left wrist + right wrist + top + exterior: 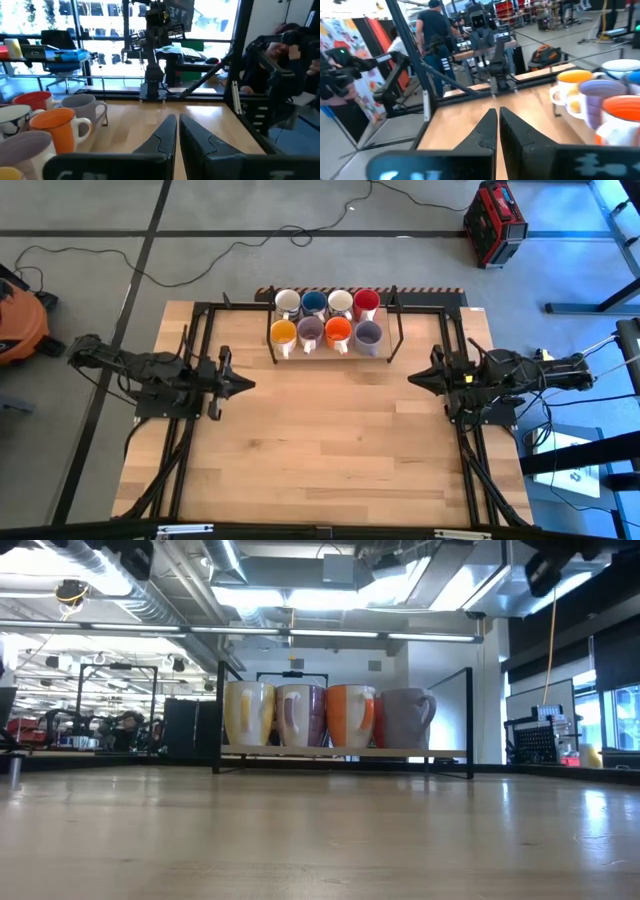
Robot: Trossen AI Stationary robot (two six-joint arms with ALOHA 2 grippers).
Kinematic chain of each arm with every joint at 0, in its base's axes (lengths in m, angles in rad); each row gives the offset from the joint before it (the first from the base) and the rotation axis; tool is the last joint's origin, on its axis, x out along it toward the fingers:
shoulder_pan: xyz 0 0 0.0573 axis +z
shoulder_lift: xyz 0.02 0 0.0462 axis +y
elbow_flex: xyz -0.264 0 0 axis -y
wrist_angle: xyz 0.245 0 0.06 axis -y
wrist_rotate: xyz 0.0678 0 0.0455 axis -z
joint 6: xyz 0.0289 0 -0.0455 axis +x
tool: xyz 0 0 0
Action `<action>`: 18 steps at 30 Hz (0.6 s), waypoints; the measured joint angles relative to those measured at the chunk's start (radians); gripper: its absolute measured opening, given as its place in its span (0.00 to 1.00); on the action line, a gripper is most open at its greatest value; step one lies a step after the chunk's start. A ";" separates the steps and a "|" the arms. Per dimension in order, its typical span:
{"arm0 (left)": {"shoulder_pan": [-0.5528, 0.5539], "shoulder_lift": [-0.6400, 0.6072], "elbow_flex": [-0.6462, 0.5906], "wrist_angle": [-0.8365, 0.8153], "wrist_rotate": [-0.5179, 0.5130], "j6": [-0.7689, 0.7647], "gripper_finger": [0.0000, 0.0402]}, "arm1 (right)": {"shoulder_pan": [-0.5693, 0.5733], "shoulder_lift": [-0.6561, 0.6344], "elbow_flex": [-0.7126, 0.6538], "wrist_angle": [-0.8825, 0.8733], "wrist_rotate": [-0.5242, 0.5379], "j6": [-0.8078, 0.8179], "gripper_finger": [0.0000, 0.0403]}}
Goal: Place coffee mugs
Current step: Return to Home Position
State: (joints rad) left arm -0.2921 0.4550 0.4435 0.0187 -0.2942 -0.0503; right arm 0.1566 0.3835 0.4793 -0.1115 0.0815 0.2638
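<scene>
Several coffee mugs stand upright in two rows on a black wire rack [394, 330] at the middle of the table's far edge. The far row runs from a cream mug [288, 302] past a blue mug [314, 302] to a red mug [366, 303]. The near row holds yellow-orange [284, 333], purple [311, 332], orange [338, 331] and grey-lavender [368, 333] mugs, which also show in the low view [350, 716]. My left gripper [245, 384] sits shut at the table's left. My right gripper [415, 377] sits shut at its right. Both point level toward the middle and hold nothing.
Black arm frames [190, 430] run along the table's left and right sides. Bare wood [330, 440] lies between the grippers and toward the near edge. A red case [494, 222] and cables are on the floor beyond. People [434, 30] stand in the room behind.
</scene>
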 joint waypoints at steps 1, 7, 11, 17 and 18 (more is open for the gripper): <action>0.012 -0.003 0.000 -0.003 0.013 0.001 0.04 | 0.000 -0.021 0.000 -0.027 0.007 -0.008 0.02; 0.107 -0.024 -0.072 0.031 0.140 -0.012 0.04 | 0.000 -0.139 0.000 -0.138 0.014 -0.044 0.02; 0.171 -0.060 -0.188 0.187 0.232 -0.019 0.04 | 0.000 -0.211 -0.040 -0.125 0.014 -0.061 0.02; 0.247 -0.181 -0.293 0.238 0.269 -0.046 0.04 | 0.000 -0.344 -0.146 -0.104 0.023 -0.038 0.02; 0.252 -0.203 -0.304 0.238 0.273 -0.046 0.04 | 0.000 -0.371 -0.164 -0.098 0.028 -0.033 0.02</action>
State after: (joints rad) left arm -0.0397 0.2523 0.1390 0.2569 -0.0209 -0.0959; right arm 0.1566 0.0129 0.3155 -0.2096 0.1098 0.2311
